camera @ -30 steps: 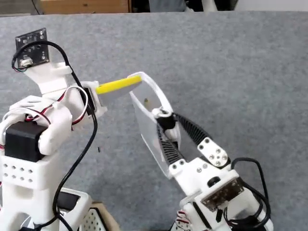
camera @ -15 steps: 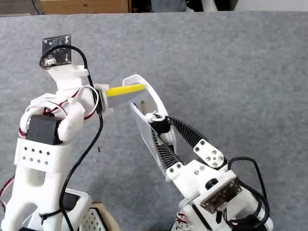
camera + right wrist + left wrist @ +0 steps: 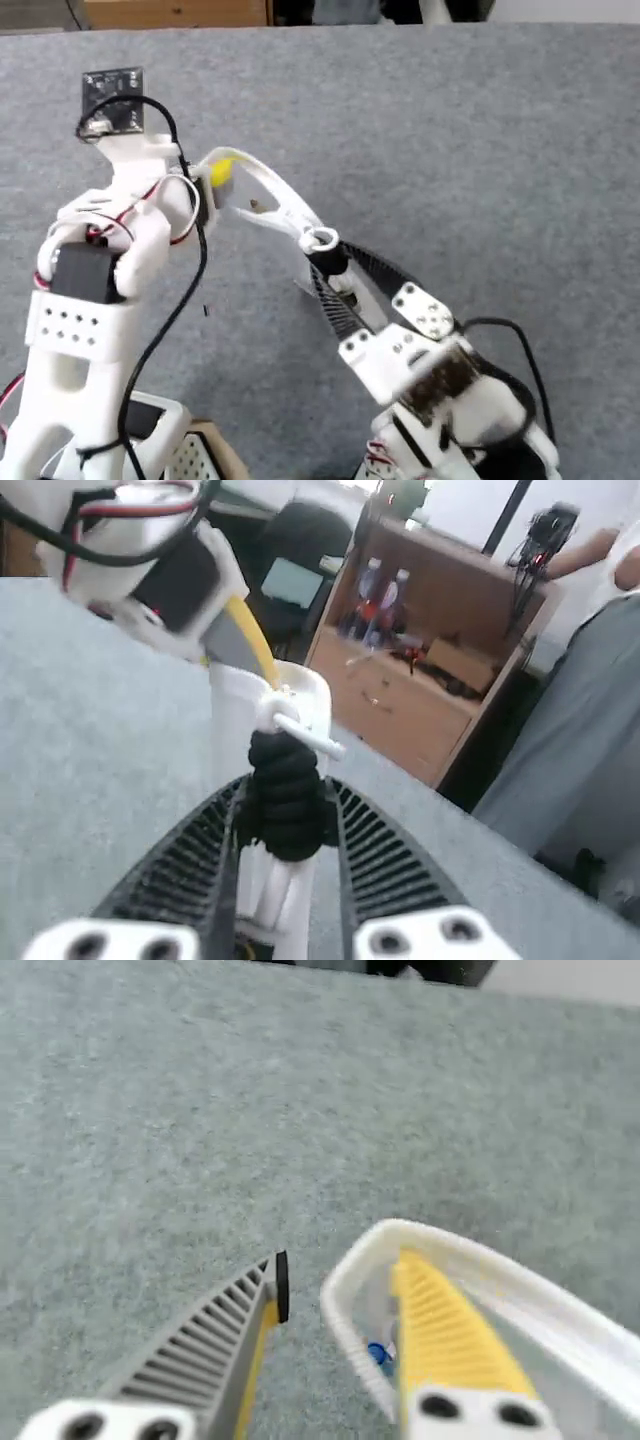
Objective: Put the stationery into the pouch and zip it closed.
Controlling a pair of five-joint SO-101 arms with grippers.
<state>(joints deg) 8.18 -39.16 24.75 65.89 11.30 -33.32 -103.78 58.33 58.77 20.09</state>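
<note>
A translucent white pouch (image 3: 272,203) hangs above the grey mat between the two arms, its open end toward my left arm. My left gripper (image 3: 222,178) is at that end and open. Its yellow finger (image 3: 440,1325) sits inside the pouch mouth and its grey finger (image 3: 225,1325) outside, with the white rim (image 3: 340,1295) between them. A small blue item (image 3: 377,1352) shows inside. My right gripper (image 3: 287,798) is shut on the black zipper pull (image 3: 287,780), also seen from above as the pull (image 3: 330,258) with its white ring (image 3: 322,238).
The grey mat (image 3: 480,150) spreads wide to the right and far side. A wooden edge (image 3: 180,12) runs along the back. My left arm's base and a small box (image 3: 200,450) stand at the near left edge.
The pouch's open end has swung left toward my left arm and now surrounds the yellow finger. My right gripper, with the pull, has shifted slightly left.
</note>
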